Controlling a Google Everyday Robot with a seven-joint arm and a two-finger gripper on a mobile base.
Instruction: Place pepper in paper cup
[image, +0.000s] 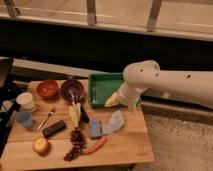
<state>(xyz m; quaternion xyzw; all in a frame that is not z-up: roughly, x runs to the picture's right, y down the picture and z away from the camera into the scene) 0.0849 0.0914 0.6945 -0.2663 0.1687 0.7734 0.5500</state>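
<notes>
The end effector (113, 100) hangs released, holding nothing, over the right half of the green tray (98, 89), with the white arm (170, 86) reaching in from the tray's right. The pepper (95, 145) lies flat on the tabletop (127, 145), well in front of the tray, past a blue cloth (108, 124). The paper cup (26, 101) stands upright far to the tray's left, beyond the purple bowl (73, 90) and red bowl (48, 89).
</notes>
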